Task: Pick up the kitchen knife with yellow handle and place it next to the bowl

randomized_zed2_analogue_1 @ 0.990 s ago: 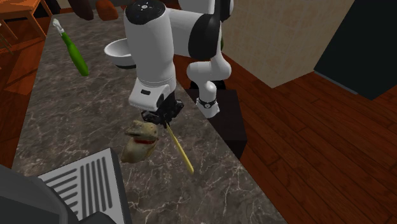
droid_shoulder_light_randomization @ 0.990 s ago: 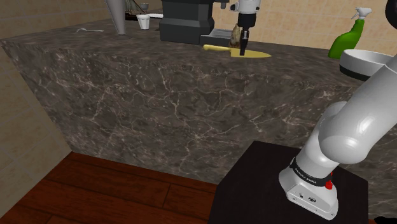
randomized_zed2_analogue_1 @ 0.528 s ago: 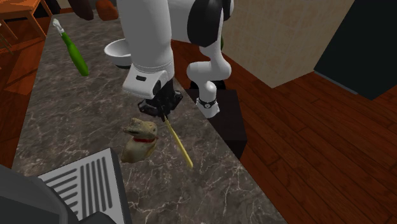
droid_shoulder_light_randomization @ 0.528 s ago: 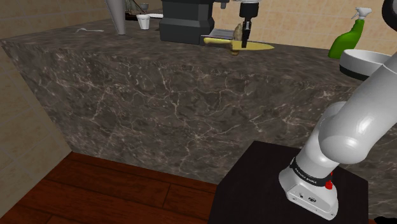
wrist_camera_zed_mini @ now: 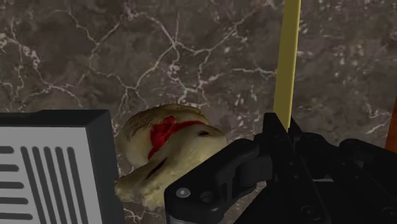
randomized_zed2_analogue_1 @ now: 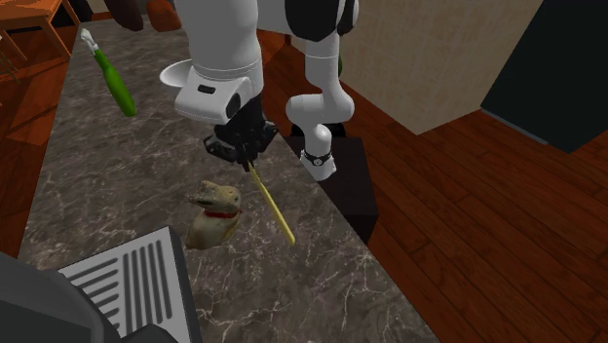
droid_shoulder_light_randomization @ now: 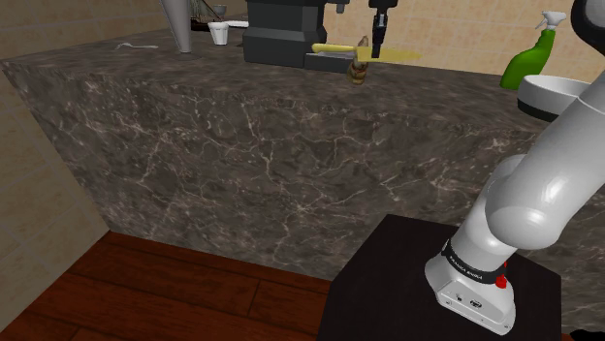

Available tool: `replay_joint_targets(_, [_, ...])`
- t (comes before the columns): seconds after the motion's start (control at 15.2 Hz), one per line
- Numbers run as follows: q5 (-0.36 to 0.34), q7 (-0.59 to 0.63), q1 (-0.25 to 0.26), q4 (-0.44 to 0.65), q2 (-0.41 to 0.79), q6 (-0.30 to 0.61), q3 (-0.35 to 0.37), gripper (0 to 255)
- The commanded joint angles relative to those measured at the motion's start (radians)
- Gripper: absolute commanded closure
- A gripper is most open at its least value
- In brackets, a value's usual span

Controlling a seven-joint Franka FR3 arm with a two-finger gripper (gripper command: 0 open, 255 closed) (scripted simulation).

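Since the task is a carry to the bowl (droid_shoulder_light_randomization: 555, 89), the yellow knife (randomized_zed2_analogue_1: 273, 209) is clamped near the middle between the fingers of the black gripper (randomized_zed2_analogue_1: 247, 156). The rest of it juts out free, and in the shoulder view it lies about level. It appears to hang clear of the dark marble counter (randomized_zed2_analogue_1: 117, 175). In the wrist view the yellow strip runs straight away from the closed fingers over the veined stone. Held by the blade, with the handle out on one side and the tip on the other, it has still to be laid flat beside the bowl, which I judge to be the step that remains.

Just beside the knife sits a tan toy animal with a red collar (randomized_zed2_analogue_1: 214, 212), near enough that a low swing could knock it, so the height looks deliberate. Next to the toy is the slotted tray of a dark countertop appliance (randomized_zed2_analogue_1: 127, 275). The white bowl stands well apart, towards the robot's stand, with a green spray bottle (randomized_zed2_analogue_1: 113, 80) near it.

Counted: one knife, one bowl, one toy animal, one spray bottle, one appliance, one white cup (droid_shoulder_light_randomization: 220, 33) at the back.
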Motion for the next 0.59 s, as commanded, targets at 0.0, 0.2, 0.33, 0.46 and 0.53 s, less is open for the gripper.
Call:
replay_joint_targets(0.0, [0.004, -0.004, 0.0, 0.043, 0.015, -0.029, -0.001, 255])
replay_joint_targets(0.2, [0.01, -0.012, -0.001, 0.108, 0.035, -0.074, -0.004, 255])
replay_joint_targets(0.33, [0.014, -0.018, -0.001, 0.153, 0.051, -0.104, -0.006, 255])
replay_joint_targets(0.46, [0.018, -0.025, -0.003, 0.201, 0.068, -0.136, -0.008, 255])
replay_joint_targets(0.53, [0.021, -0.028, -0.004, 0.226, 0.077, -0.152, -0.009, 255])
